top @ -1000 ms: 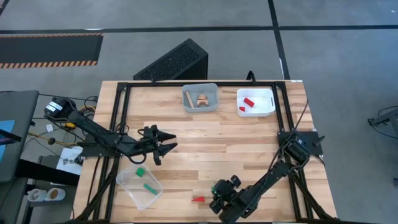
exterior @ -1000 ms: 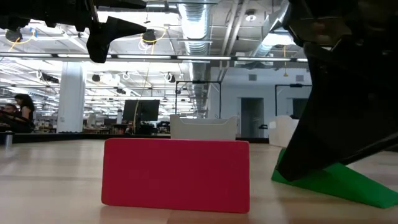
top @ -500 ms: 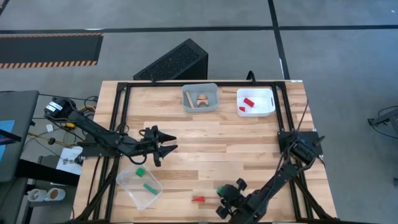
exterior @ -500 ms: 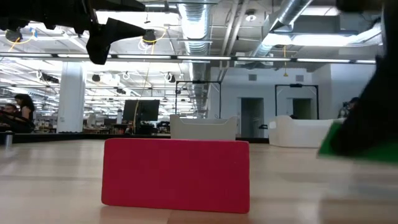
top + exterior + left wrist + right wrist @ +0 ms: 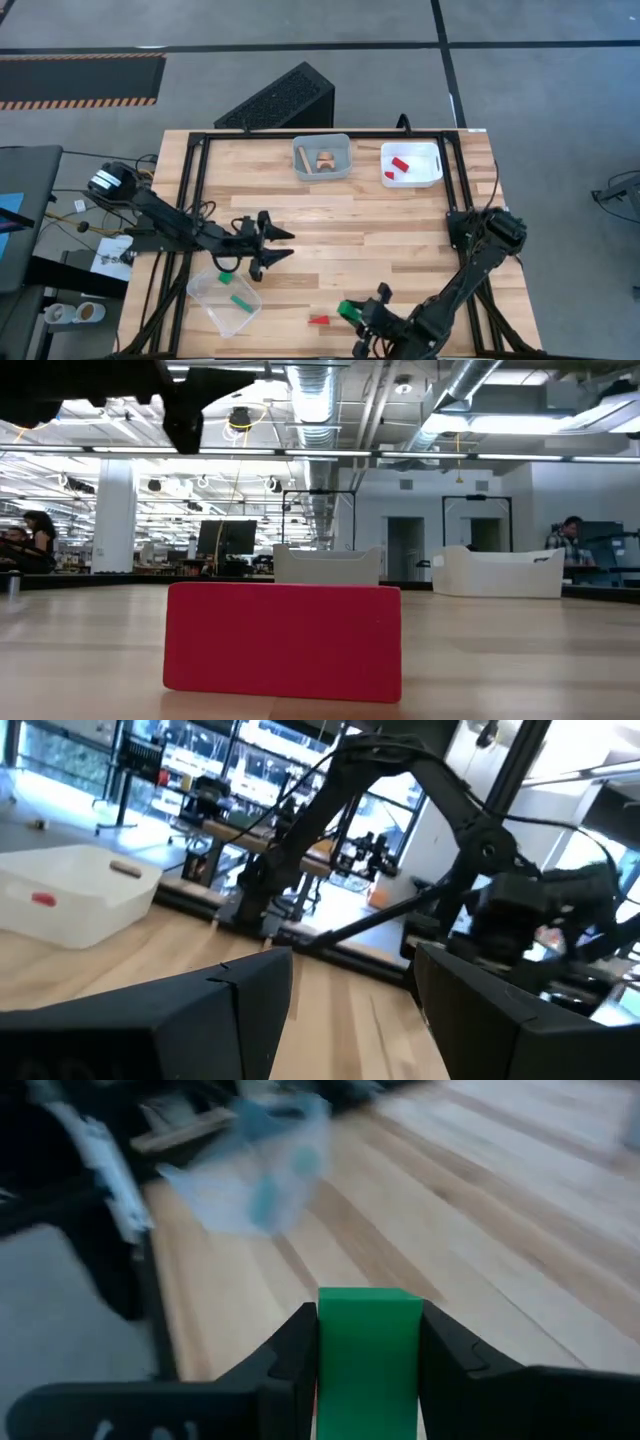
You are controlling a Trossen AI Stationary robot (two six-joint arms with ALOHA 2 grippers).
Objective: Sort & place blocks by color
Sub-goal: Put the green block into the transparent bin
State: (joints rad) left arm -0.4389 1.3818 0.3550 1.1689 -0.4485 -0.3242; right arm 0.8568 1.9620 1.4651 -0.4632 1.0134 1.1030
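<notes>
- One green block (image 5: 369, 1348) sits clamped between the two dark fingers (image 5: 290, 1360) of the right gripper (image 5: 352, 312), near the front edge of the table (image 5: 340, 235). In the right wrist view its long side runs straight forward, along the fingers, and its flat end points away from the wrist.
- One red block (image 5: 319, 320) lies on the wood just beside this gripper, toward the left arm. In the low view it fills the middle, lying flat, with its long axis across the picture.
- Two green blocks (image 5: 241, 301) lie in the clear bin (image 5: 206, 291) at the front left corner. The red block is between the right gripper and this bin.
- The left gripper (image 5: 280, 244) hovers just beside the clear bin, toward the table middle. Its fingers stand apart and hold nothing.
- Two more bins stand at the far edge: a grey bin (image 5: 322, 171) with light wood blocks (image 5: 326, 159), and a white bin (image 5: 432, 164) with red pieces (image 5: 400, 164).
</notes>
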